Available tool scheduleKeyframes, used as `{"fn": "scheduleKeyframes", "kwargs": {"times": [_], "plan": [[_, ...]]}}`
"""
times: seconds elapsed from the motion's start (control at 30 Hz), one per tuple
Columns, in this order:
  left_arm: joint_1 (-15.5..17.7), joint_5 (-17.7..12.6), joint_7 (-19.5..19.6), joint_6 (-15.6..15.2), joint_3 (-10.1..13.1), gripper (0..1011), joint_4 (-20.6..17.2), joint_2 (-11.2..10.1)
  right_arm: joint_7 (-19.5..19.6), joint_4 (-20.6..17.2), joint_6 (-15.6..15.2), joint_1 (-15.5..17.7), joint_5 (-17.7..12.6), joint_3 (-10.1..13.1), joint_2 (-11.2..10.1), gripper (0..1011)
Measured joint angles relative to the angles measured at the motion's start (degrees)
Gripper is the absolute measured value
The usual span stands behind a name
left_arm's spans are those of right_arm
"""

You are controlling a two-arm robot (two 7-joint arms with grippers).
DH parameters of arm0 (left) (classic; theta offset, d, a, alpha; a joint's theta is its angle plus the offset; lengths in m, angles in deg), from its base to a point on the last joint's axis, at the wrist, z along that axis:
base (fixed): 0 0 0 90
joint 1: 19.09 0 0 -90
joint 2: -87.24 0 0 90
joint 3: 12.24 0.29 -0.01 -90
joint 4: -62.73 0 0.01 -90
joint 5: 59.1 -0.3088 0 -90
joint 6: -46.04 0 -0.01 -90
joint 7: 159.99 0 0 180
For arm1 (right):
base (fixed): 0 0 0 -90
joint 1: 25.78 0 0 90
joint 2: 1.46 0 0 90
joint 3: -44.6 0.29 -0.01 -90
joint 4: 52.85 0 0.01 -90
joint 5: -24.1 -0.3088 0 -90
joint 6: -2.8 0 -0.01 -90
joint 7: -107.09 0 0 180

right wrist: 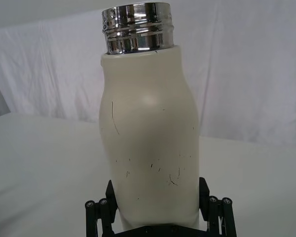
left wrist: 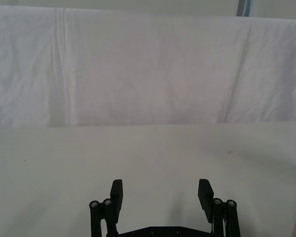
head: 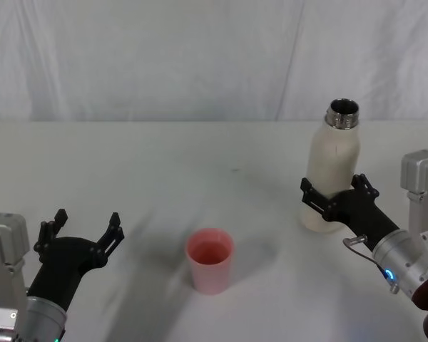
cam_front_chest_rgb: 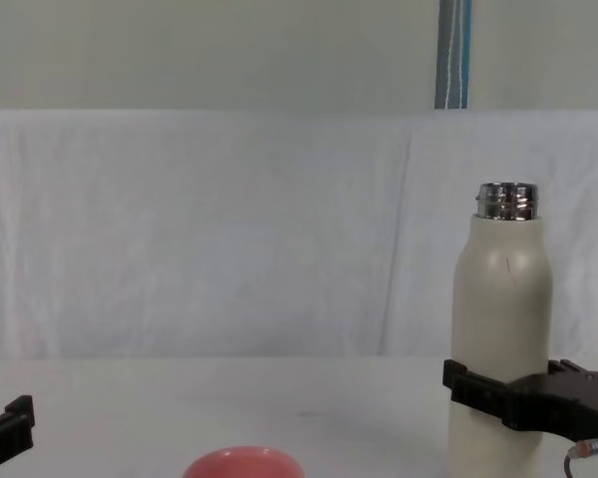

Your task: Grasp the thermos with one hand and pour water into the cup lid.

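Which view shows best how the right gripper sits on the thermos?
The head view: the right gripper has its fingers around the lower body of the upright thermos. The chest view shows the same clamp from the side, low on the bottle. The right wrist view shows the bottle between the finger bases. The left wrist view adds nothing.

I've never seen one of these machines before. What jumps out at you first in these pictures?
The tall cream thermos stands upright at the table's right, its shiny steel neck open, with the right gripper clasped around its lower body. Nearer the middle sits the small pink cup lid, upright and apart from the bottle. The left gripper waits at the lower left, fingers spread and holding nothing.
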Motion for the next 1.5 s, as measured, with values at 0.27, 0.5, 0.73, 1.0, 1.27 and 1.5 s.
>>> {"fn": "scheduleKeyframes", "kwargs": {"times": [0.27, 0.5, 0.73, 1.0, 1.27, 1.5], "plan": [[0.0, 0.0, 0.0, 0.0, 0.0, 1001, 0.0, 0.0, -0.02, 0.96, -0.11, -0.43, 0.31, -0.28, 0.06, 969], [0.0, 0.0, 0.0, 0.0, 0.0, 1001, 0.0, 0.0, 0.01, 1.29, -0.25, -0.51, 0.43, -0.41, 0.12, 969], [0.0, 0.0, 0.0, 0.0, 0.0, 1001, 0.0, 0.0, 0.03, 1.29, -0.45, -0.51, 0.52, -0.42, 0.09, 969], [0.0, 0.0, 0.0, 0.0, 0.0, 1001, 0.0, 0.0, 0.07, 1.23, -0.46, -0.51, 0.52, -0.39, 0.05, 969], [0.0, 0.0, 0.0, 0.0, 0.0, 1001, 0.0, 0.0, 0.11, 1.18, -0.46, -0.47, 0.51, -0.34, 0.04, 969], [0.0, 0.0, 0.0, 0.0, 0.0, 1001, 0.0, 0.0, 0.12, 1.14, -0.45, -0.45, 0.5, -0.34, 0.04, 968]]}}
